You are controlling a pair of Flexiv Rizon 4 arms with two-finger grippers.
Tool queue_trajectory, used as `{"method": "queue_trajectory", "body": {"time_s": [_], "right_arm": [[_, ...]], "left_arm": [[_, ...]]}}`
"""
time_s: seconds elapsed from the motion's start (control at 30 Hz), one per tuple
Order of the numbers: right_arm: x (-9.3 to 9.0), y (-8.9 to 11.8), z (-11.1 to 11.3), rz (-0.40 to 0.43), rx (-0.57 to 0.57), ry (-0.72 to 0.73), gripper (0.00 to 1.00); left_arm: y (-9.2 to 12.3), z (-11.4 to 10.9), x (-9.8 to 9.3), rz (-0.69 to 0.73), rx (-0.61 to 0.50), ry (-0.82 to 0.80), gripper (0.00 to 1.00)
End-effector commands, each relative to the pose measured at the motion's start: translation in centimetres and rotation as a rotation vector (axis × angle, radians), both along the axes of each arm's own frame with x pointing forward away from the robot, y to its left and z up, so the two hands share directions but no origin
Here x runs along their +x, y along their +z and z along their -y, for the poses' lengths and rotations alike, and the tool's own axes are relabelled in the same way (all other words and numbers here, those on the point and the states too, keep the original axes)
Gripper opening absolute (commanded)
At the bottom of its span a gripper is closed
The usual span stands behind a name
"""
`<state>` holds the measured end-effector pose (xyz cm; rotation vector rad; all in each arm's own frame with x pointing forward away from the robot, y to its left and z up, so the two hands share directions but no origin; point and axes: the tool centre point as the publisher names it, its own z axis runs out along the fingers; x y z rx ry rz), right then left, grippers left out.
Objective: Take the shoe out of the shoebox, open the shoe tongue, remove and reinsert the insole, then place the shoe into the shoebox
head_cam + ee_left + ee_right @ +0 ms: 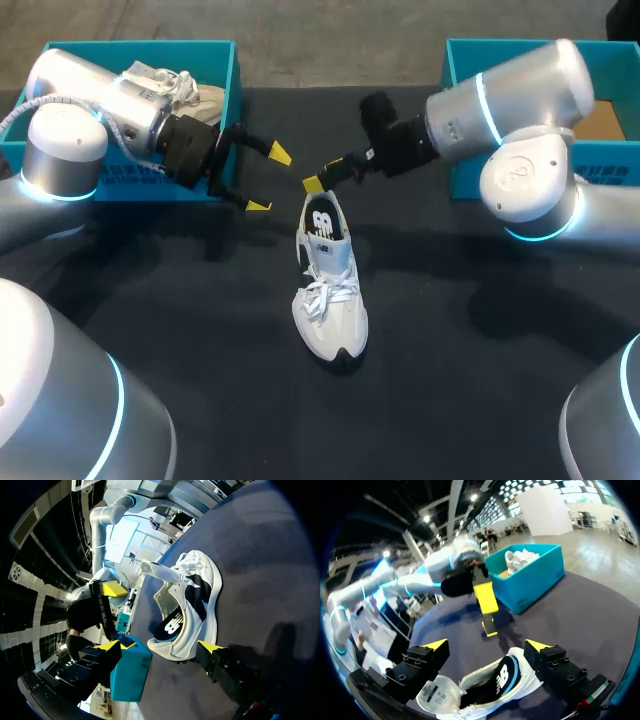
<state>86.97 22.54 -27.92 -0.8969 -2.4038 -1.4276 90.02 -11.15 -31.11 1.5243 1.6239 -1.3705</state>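
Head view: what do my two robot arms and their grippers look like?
The left arm and right arm have rounded silver-grey shells with glowing cyan rings at the joints. A pale cable runs along the left one. The black, blocky left gripper and right gripper each carry two fingers with bright yellow wedge tips.

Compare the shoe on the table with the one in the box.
The table shoe stands on the black cloth, whole in view; the boxed shoe lies in the left teal box, half hidden by the left arm. The table shoe's heel sits just below the right gripper's open fingers; nothing grips the boxed shoe. Both are white with laces.
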Motion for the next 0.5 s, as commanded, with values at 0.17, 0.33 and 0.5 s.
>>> {"method": "queue_trajectory", "body": {"time_s": [0.17,0.33,0.5], "right_arm": [[0.3,-1.6,-0.1,0.012,0.166,-0.127,0.61],[0.3,-1.7,0.3,0.002,0.136,-0.145,0.24],[0.0,-2.0,1.1,-0.013,0.097,-0.167,0.0]], "left_arm": [[0.8,0.1,0.0,-0.023,0.041,-0.073,1.0],[2.5,-0.8,0.3,-0.025,0.108,-0.106,1.0],[3.9,-2.0,0.8,-0.019,0.147,-0.105,1.0]]}}
